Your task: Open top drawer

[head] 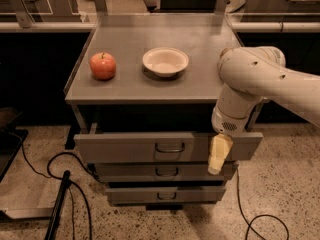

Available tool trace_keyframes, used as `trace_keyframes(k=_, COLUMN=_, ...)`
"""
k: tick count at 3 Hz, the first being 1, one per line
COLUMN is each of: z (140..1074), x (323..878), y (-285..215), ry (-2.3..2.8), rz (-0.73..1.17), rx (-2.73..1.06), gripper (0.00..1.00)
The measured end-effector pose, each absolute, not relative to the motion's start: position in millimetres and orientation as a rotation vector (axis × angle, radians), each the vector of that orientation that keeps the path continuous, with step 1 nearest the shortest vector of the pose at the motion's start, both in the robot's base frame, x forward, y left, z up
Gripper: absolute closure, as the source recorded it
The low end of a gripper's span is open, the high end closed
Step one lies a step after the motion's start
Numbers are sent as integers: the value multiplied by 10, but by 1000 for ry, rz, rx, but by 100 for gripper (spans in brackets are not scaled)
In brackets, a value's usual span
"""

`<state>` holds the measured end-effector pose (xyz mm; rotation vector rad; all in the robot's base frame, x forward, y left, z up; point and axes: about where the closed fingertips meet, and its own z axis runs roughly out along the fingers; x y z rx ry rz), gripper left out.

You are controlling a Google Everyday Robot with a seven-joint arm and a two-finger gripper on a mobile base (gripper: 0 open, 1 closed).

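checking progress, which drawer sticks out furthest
The top drawer, the widest, out past the two below; the tool hangs at its right end.
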<state>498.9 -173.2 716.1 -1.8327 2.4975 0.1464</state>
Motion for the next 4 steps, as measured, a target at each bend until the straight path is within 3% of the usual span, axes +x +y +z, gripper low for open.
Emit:
trace_keyframes(k=2, z=6805, x=5344, y=-1600, ry=2529, rz=164, rx=-1879, gripper=0)
trace_keyframes(k=4, z=6683, x=4945, y=-1732, ry=2648, rz=311, rx=-1866, gripper=0)
